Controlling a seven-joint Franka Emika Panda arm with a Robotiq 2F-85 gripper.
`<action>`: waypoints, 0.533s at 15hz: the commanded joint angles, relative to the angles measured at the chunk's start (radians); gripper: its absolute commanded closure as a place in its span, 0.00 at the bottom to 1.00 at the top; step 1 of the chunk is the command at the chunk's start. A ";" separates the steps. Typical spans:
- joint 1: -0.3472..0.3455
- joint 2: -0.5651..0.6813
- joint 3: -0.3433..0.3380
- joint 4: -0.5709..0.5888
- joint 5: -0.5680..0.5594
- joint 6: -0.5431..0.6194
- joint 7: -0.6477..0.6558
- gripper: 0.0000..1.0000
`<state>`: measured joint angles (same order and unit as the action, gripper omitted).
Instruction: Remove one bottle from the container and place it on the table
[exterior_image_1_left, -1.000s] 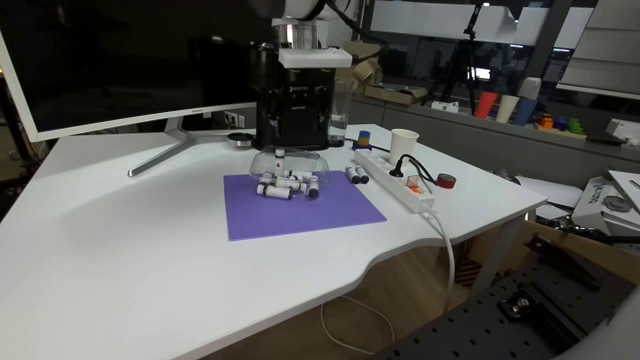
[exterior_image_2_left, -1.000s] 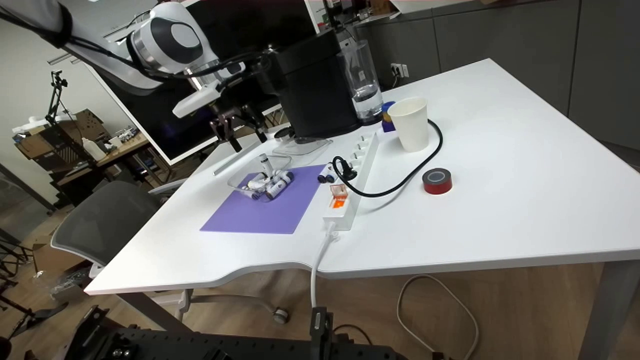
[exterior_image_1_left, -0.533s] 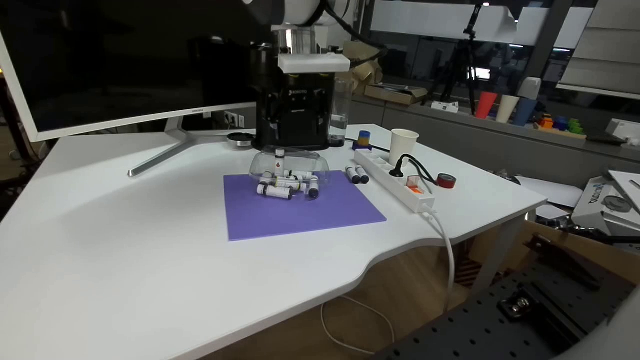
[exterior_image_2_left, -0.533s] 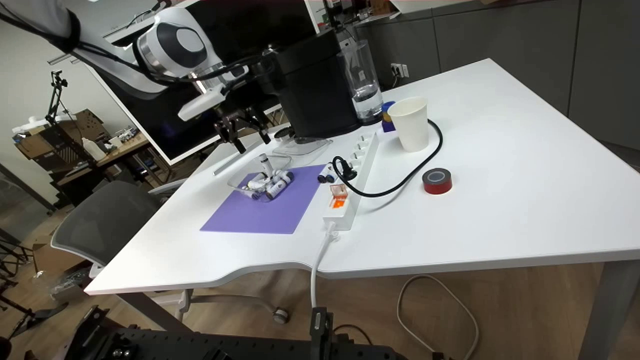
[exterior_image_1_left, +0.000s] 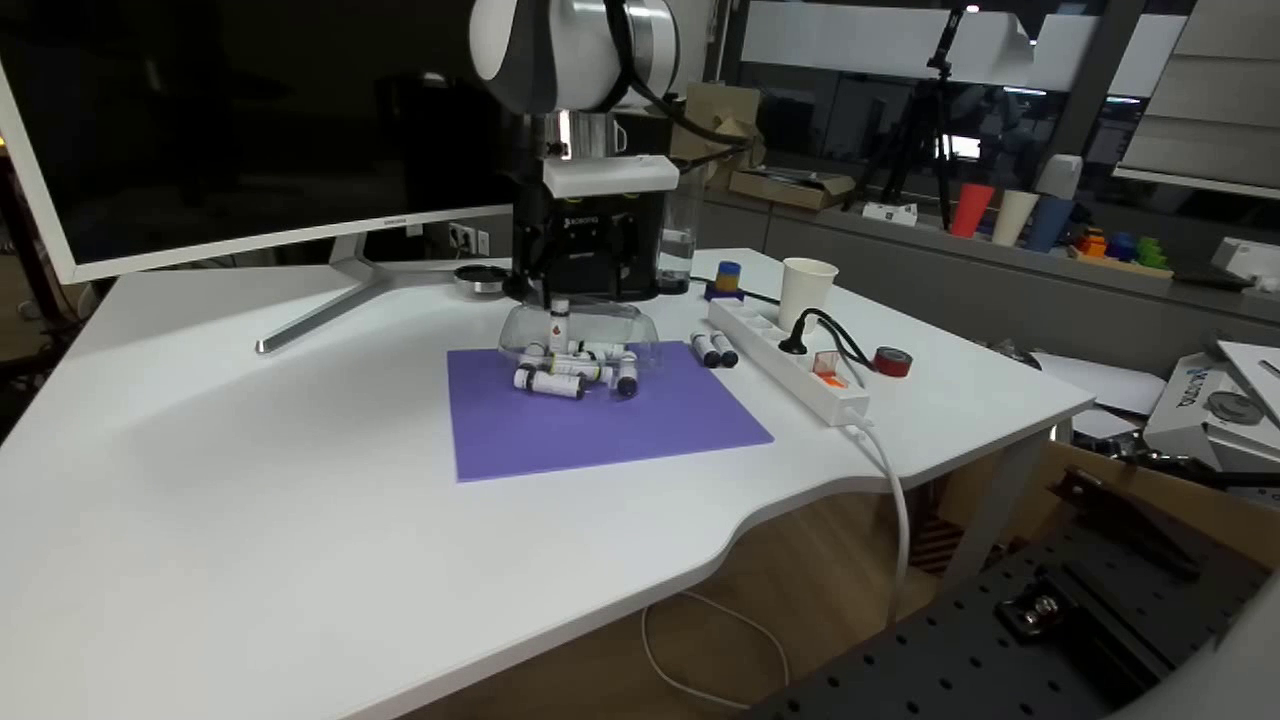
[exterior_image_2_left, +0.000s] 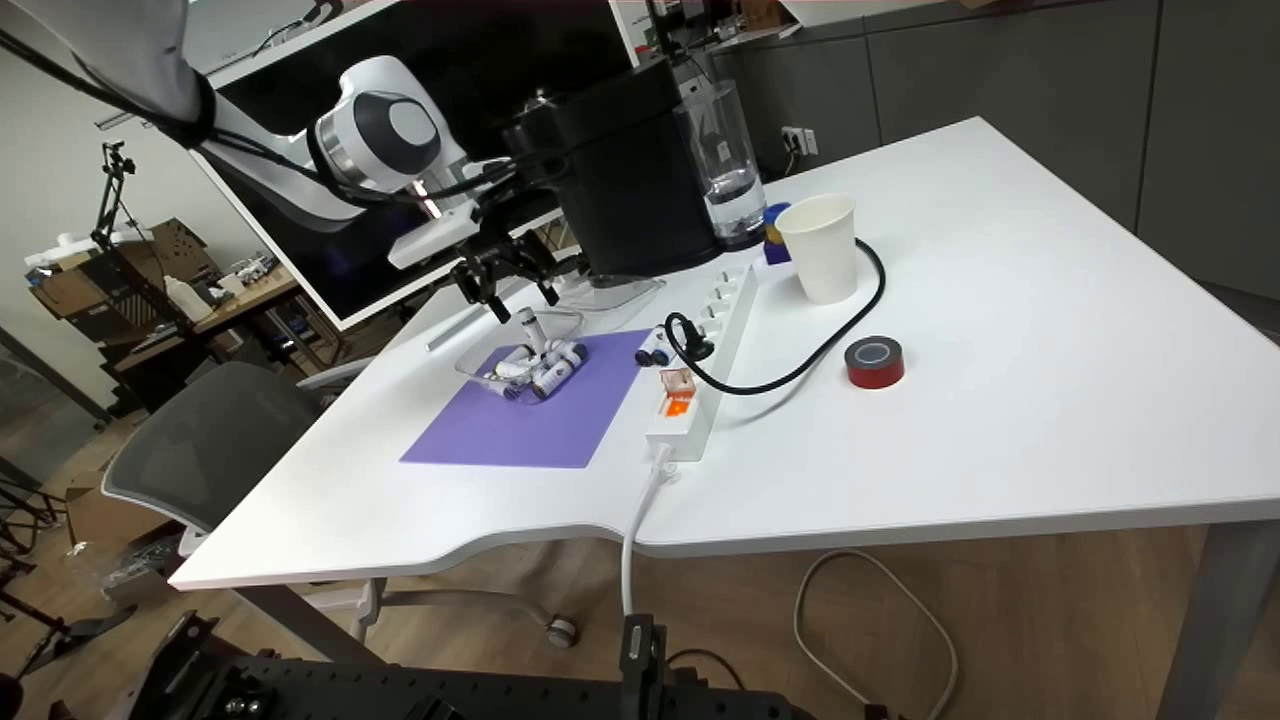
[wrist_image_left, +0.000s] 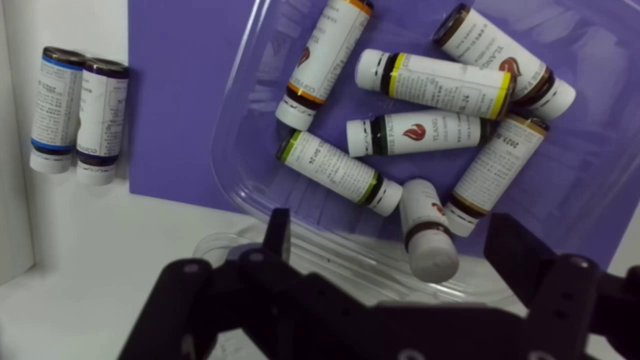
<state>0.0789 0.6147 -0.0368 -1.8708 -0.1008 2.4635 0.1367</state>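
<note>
The container is a clear low plastic tray (exterior_image_2_left: 463, 367) on a purple mat. Its rim (wrist_image_left: 220, 165) shows in the wrist view. Several white-labelled bottles (wrist_image_left: 330, 170) lie in it. One bottle stands upright, leaning slightly, with its white cap up (exterior_image_1_left: 559, 325) (exterior_image_2_left: 533, 328); in the wrist view this upright bottle (wrist_image_left: 424, 202) lies between the fingers. My gripper (exterior_image_2_left: 527, 305) is open and empty just above that bottle's cap. In the wrist view its fingers (wrist_image_left: 390, 235) are wide apart, touching nothing visible. The table (exterior_image_1_left: 300, 530) is the white desk top.
The purple mat (exterior_image_1_left: 600, 440) lies under the tray. Two bottles (wrist_image_left: 55, 105) lie beside it. A clear lid (exterior_image_2_left: 610, 290), tall black box (exterior_image_2_left: 640, 170), glass (exterior_image_2_left: 735, 195), power strip (exterior_image_1_left: 790, 370), paper cup (exterior_image_2_left: 825, 250), tape roll (exterior_image_2_left: 875, 362) and monitor (exterior_image_1_left: 250, 120) stand around.
My gripper has moved down and toward the tray, so its open fingers are now close to the upright bottle's cap. The bottles and tray have not moved.
</note>
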 joint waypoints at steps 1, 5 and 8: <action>0.033 0.032 -0.015 0.047 -0.016 0.002 0.035 0.00; 0.046 0.047 -0.017 0.061 -0.010 0.014 0.038 0.26; 0.043 0.054 -0.017 0.068 -0.003 0.012 0.033 0.48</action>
<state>0.1150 0.6515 -0.0397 -1.8345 -0.0996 2.4840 0.1382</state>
